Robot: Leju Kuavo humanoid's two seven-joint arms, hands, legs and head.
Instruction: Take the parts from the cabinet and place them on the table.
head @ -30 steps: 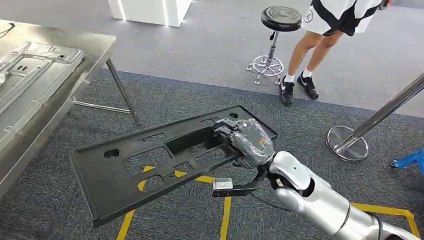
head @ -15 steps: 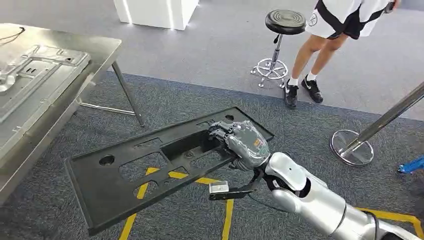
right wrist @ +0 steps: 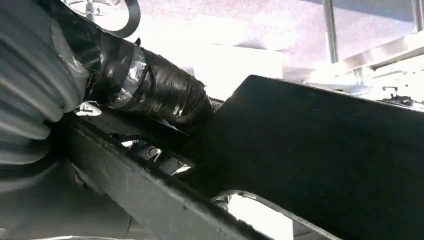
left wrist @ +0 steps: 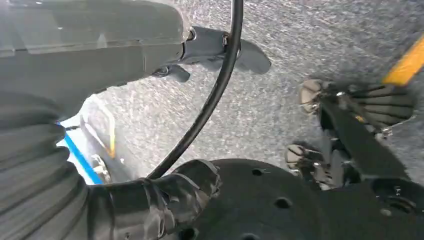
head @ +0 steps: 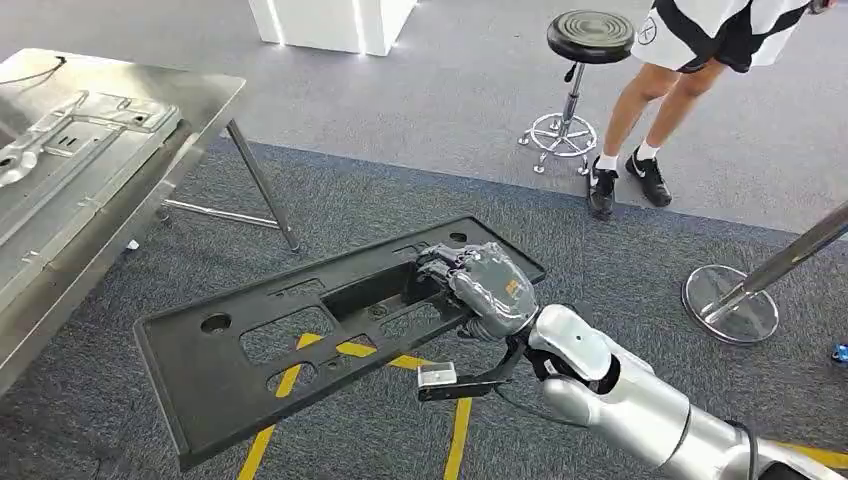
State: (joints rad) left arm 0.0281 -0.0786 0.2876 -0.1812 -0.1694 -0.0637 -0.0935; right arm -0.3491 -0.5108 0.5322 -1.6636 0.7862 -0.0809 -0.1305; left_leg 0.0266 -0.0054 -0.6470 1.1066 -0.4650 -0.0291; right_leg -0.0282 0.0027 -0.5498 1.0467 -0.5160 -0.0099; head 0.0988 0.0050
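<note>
Right hand's fingertips (head: pixel 436 262) hidden inside long black plastic panel's (head: pixel 250 345) cutout; person (head: pixel 690 60) cut off at top edge; left hand (left wrist: pixel 90 45) blurred, possibly empty.

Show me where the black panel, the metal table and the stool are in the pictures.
black panel (head: pixel 230 385): head view, on its flat near-left part.
metal table (head: pixel 205 90): head view, on its bare top near the corner.
stool (head: pixel 590 35): head view, on its round black seat.

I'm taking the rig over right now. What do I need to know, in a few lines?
Right hand: grips the black panel at one end, carrying it flat above the carpet.
Left hand: hangs by the robot's body; whether it is open or shut cannot be told.
Table: ahead on the left, metal parts already on it.
Done: panel in hand.
Left: reach the table and set the panel down.
</note>
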